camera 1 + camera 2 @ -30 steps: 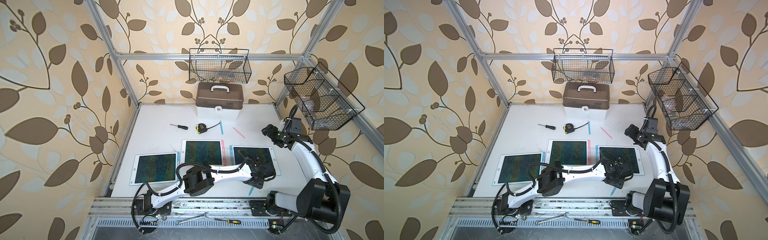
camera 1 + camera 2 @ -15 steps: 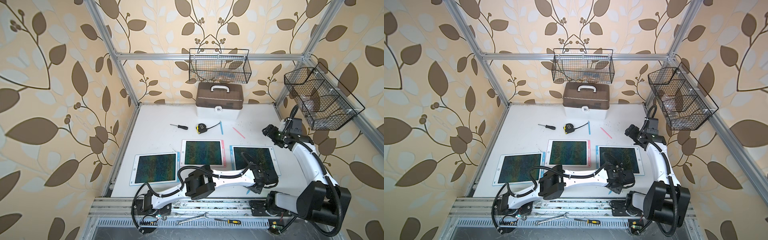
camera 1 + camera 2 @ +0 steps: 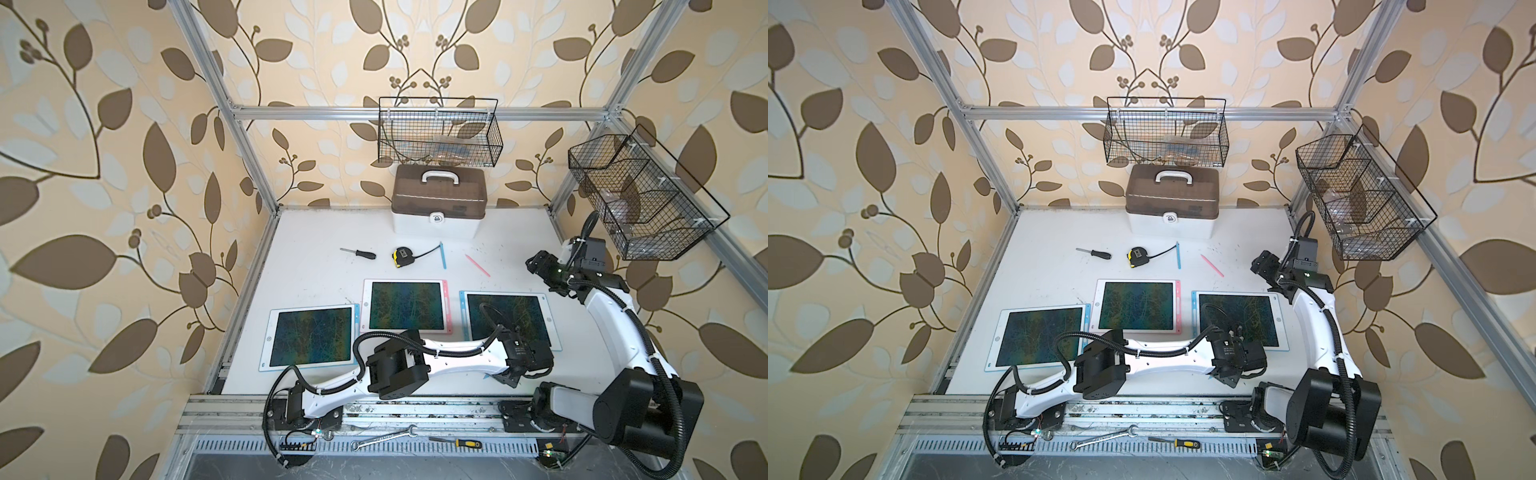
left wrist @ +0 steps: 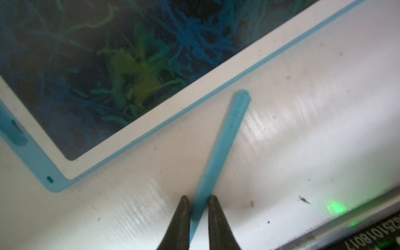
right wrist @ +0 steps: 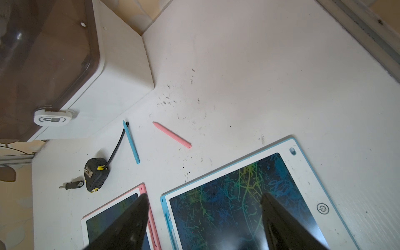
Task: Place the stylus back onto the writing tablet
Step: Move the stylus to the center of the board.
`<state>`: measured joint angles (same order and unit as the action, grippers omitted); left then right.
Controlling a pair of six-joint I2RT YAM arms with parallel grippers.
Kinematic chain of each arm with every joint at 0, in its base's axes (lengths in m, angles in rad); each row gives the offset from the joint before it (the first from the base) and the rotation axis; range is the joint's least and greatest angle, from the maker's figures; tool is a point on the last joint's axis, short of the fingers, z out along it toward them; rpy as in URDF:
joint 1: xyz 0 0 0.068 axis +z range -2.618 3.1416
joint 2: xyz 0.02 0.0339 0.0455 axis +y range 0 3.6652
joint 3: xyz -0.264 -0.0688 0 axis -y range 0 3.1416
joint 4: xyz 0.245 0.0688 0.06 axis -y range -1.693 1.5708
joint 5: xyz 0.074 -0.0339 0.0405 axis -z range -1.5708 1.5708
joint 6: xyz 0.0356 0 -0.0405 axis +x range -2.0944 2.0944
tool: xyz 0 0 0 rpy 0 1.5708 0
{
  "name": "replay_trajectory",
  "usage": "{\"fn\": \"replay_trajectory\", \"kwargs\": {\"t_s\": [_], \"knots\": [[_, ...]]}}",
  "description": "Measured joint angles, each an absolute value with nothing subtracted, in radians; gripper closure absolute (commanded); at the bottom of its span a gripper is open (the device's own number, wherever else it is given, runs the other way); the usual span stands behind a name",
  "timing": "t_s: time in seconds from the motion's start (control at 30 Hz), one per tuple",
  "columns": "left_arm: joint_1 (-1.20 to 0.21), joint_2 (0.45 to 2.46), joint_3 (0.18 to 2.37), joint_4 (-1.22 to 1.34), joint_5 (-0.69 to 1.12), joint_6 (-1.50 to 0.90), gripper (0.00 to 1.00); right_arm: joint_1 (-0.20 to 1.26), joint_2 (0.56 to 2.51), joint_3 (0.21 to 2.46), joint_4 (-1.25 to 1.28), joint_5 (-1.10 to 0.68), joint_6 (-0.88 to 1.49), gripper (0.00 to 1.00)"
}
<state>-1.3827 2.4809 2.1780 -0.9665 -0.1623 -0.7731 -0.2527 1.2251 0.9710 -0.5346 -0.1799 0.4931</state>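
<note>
After narrowing from half-spread, clamping left end effector (image 4: 198, 201) on blue stylus (image 4: 225, 138) beside blue-framed writing tablet (image 4: 173, 106). Probably readying the lift; keeping right end effector (image 5: 204, 195) apart.

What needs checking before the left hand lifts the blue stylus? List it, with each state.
1. Left hand astride the blue stylus, fingers against both its sides: ok.
2. Grip firm enough to lift: cannot tell.
3. Stylus on the writing tablet: not ok; it lies on the table beside the tablet's edge.
4. Right hand open and well away from the stylus: ok.
5. Slot in the tablet's blue side strip free: cannot tell.
</note>
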Motion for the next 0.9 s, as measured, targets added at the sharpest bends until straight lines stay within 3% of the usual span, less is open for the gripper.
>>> {"fn": "replay_trajectory", "kwargs": {"t_s": [0.4,0.9], "knots": [[-1.391,2.354,1.947,-0.913,-0.2,-0.847,0.89,-0.232,1.218,0.954,-0.534,-0.184,0.488,0.23],[-1.379,2.093,1.505,-0.771,-0.218,-1.004,0.9,-0.065,1.121,0.846,-0.558,-0.163,0.467,0.23]]}}
